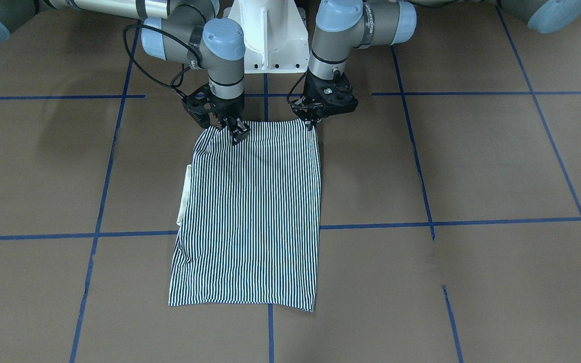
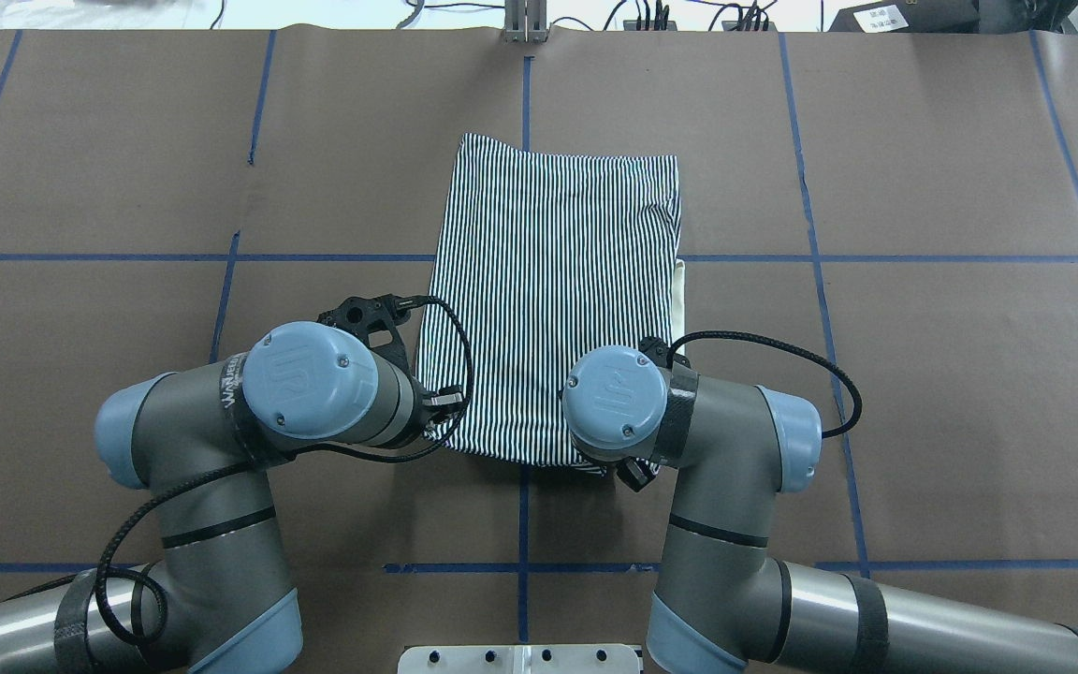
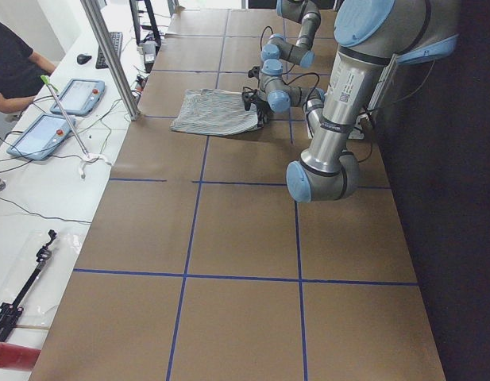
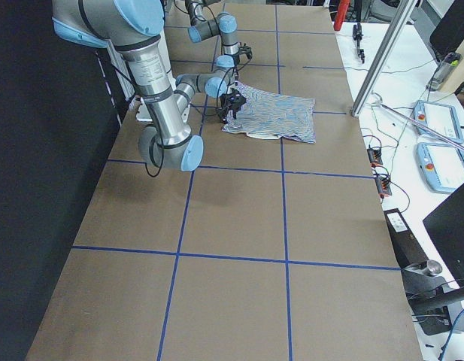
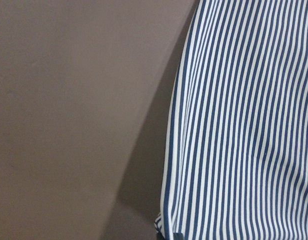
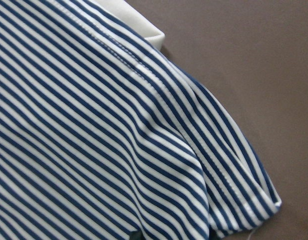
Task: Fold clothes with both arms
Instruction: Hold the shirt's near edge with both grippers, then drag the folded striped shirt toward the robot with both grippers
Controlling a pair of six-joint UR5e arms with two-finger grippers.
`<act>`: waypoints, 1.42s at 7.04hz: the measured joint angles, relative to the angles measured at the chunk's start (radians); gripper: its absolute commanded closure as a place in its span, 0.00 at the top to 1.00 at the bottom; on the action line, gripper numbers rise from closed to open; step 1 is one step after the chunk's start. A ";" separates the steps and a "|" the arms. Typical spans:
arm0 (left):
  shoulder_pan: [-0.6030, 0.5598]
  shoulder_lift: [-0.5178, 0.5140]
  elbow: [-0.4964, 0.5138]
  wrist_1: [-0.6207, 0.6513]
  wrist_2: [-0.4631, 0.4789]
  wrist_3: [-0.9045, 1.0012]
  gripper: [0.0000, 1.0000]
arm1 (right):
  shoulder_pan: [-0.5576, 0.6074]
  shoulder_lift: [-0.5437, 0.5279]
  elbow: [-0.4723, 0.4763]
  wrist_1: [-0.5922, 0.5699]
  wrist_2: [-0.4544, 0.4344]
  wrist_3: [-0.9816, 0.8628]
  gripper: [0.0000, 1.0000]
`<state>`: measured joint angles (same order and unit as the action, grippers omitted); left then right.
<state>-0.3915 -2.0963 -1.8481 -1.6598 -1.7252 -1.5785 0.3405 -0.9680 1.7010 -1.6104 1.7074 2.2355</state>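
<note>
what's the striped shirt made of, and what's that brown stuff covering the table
The striped shirt looks like a soft, matte knit, perhaps cotton or a blend: it wrinkles limply and shows stitched hems. The table covering seems matte brown paper or thin card, laid in sheets with visible seams. The blue lines look like tape.

Brown table (image 1: 472, 161), blue tape lines (image 1: 472, 221), white bench (image 3: 38, 182)

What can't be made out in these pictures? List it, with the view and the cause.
Polo shirt buttons and chest label: every view, hidden by folded fabric; only a collar sliver shows.
Left gripper and right gripper grip state: overhead, wrists cover them; wrist views, cut off by the bottom edge.
</note>
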 measured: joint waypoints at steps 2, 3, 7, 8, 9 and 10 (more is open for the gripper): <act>0.000 -0.003 0.003 -0.001 0.000 0.000 0.00 | 0.000 0.001 0.011 -0.010 -0.004 0.000 0.00; 0.000 -0.005 0.003 0.000 -0.001 0.000 0.00 | 0.000 0.001 0.015 -0.013 -0.002 -0.001 0.00; 0.055 -0.001 -0.051 0.040 -0.002 -0.038 0.00 | -0.006 -0.021 0.070 -0.011 0.008 -0.011 0.00; 0.111 0.001 -0.089 0.088 -0.006 -0.070 0.00 | -0.023 -0.039 0.107 -0.011 0.009 -0.013 0.00; 0.165 0.006 -0.130 0.124 -0.008 -0.115 0.00 | -0.052 -0.065 0.149 -0.009 0.008 -0.014 0.00; 0.201 0.015 -0.165 0.144 -0.011 -0.153 0.00 | -0.080 -0.085 0.181 -0.008 0.003 -0.014 0.00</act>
<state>-0.1907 -2.0811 -2.0128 -1.5160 -1.7360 -1.7317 0.2608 -1.0528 1.8818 -1.6180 1.7107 2.2210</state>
